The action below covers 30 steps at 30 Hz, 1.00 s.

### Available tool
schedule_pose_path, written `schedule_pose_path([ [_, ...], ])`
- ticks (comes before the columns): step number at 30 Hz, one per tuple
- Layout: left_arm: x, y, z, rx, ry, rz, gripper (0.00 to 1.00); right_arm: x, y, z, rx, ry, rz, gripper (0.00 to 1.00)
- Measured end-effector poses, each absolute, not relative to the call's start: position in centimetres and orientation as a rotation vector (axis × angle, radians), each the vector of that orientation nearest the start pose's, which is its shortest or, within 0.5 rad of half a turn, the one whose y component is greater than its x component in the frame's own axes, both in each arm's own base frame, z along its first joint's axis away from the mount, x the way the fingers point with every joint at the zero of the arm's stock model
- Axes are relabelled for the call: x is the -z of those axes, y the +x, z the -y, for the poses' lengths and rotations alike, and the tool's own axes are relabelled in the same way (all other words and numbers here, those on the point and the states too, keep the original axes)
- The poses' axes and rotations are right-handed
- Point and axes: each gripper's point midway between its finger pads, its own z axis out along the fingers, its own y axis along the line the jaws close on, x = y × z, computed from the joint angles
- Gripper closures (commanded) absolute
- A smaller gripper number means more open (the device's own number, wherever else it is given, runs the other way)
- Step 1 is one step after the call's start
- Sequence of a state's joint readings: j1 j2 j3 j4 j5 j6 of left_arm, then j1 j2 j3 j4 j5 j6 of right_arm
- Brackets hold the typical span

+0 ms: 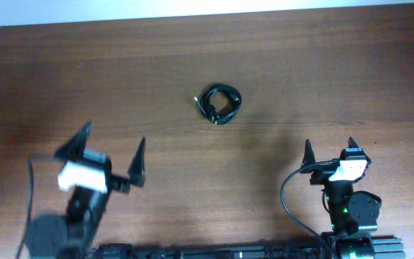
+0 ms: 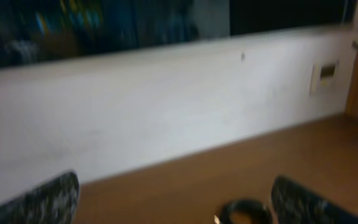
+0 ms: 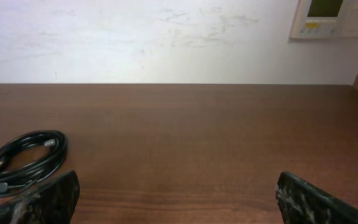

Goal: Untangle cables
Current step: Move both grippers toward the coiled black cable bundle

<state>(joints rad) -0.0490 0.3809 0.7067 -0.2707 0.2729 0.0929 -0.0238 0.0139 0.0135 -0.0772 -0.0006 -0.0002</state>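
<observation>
The cables (image 1: 220, 104) lie as one tight black coiled bundle near the middle of the wooden table. They show blurred at the bottom of the left wrist view (image 2: 244, 213) and at the left of the right wrist view (image 3: 23, 162). My left gripper (image 1: 110, 155) is open and empty at the front left, well short of the bundle. My right gripper (image 1: 330, 155) is open and empty at the front right, also apart from the bundle. In the wrist views both grippers' fingers (image 2: 179, 205) (image 3: 179, 199) stand wide apart over bare wood.
The brown wooden table (image 1: 336, 72) reaches a white wall at the back (image 3: 166, 37). A wall panel (image 3: 331, 18) hangs at the upper right. Thick black wires run along my arms at the front edge (image 1: 290, 205).
</observation>
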Motion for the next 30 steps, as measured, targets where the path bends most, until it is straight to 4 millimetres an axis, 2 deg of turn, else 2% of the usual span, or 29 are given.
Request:
schedule_pose_path([
  [6, -34.2, 27.5, 6.6, 0.247, 0.377, -1.898, 0.01, -15.8, 24.6, 0.6, 0.018, 0.020, -1.649, 0.02],
  [9, -33.4, 30.8, 8.0, 0.353, 0.428, -2.021, 0.01, -15.8, 24.6, 0.3, -0.011, 0.024, -1.647, 0.02],
  [11, -32.7, 32.2, 9.2, 0.436, 0.466, -2.045, 0.01, -16.0, 24.6, -0.9, -0.123, 0.033, -1.639, 0.01],
  [14, -31.7, 34.1, 11.6, 0.614, 0.543, -2.041, 0.01, -17.3, 24.3, -3.4, -0.402, 0.076, -1.599, 0.02],
  [16, -30.5, 34.8, 12.6, 0.714, 0.566, -2.054, 0.01, -18.9, 24.0, -4.6, -0.569, 0.117, -1.544, 0.02],
  [18, -29.2, 35.5, 13.1, 0.791, 0.540, -2.094, 0.01, -22.2, 23.3, -5.5, -0.670, 0.090, -1.420, 0.02],
  [21, -27.1, 36.1, 13.5, 0.868, 0.485, -2.176, 0.01, -26.4, 21.9, -6.1, -0.732, 0.037, -1.280, 0.01],
  [23, -25.0, 36.1, 13.4, 0.903, 0.434, -2.268, 0.01, -28.8, 21.2, -6.1, -0.697, 0.005, -1.262, 0.02],
  [24, -23.9, 35.9, 13.1, 0.899, 0.405, -2.323, 0.01, -29.9, 20.9, -6.1, -0.662, -0.011, -1.266, 0.01],
  [27, -21.3, 35.0, 11.7, 0.813, 0.313, -2.476, 0.01, -31.9, 20.8, -5.4, -0.562, 0.011, -1.430, 0.02],
  [28, -20.9, 34.9, 11.3, 0.785, 0.298, -2.497, 0.01, -32.8, 20.8, -5.3, -0.545, 0.014, -1.463, 0.02],
  [30, -20.5, 35.1, 10.6, 0.725, 0.277, -2.517, 0.01, -33.7, 20.9, -5.1, -0.514, 0.040, -1.641, 0.02],
])
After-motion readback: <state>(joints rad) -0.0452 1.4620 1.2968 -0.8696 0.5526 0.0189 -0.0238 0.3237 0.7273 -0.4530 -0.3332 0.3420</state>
